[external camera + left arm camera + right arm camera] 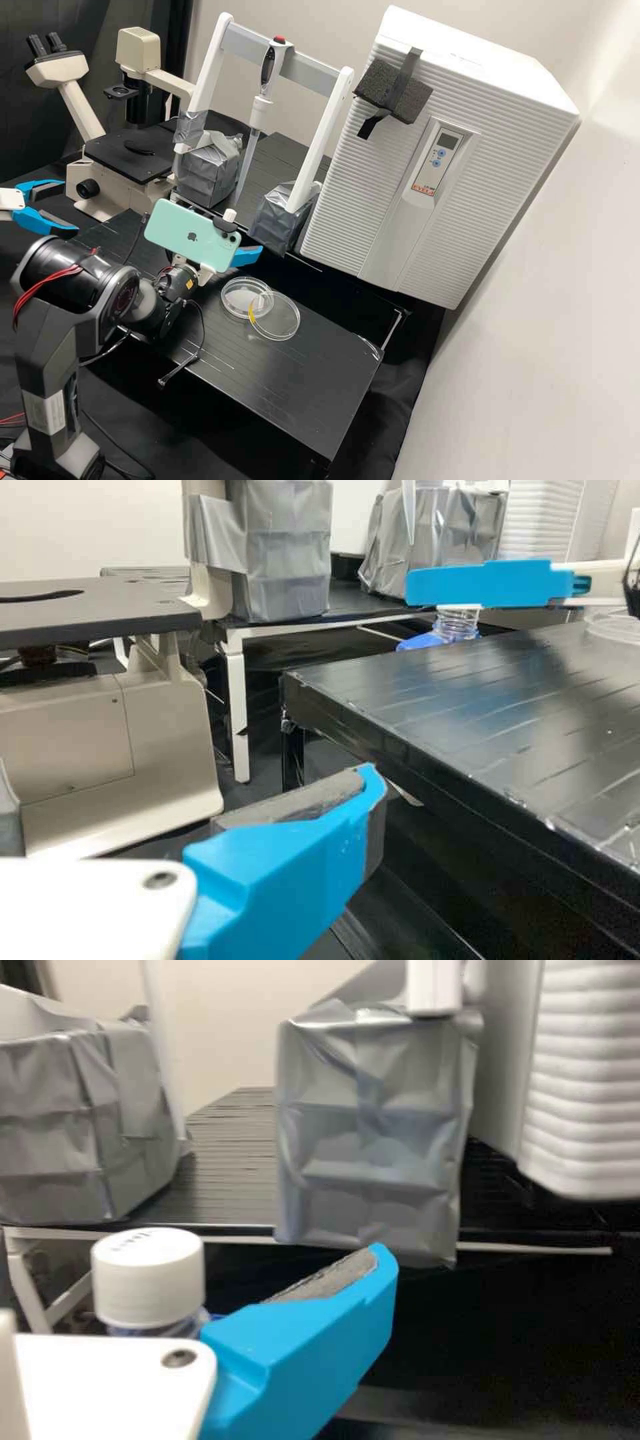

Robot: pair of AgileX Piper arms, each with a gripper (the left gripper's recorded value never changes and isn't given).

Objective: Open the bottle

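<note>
On the worktop (313, 373), two clear petri dishes (260, 307) lay overlapping near its middle. Off the worktop's left side, the left pincer (70, 209) hung with its blue fingers (40, 222) spread wide, holding nothing. At the worktop's far left edge, the right pincer (245, 253) sat close against the bottle (148, 1275), whose white cap was on. The pincer was wide open, not gripping it. Beyond the worktop stood a white pipette stand (307, 70) and a ribbed white cabinet (400, 167).
</note>
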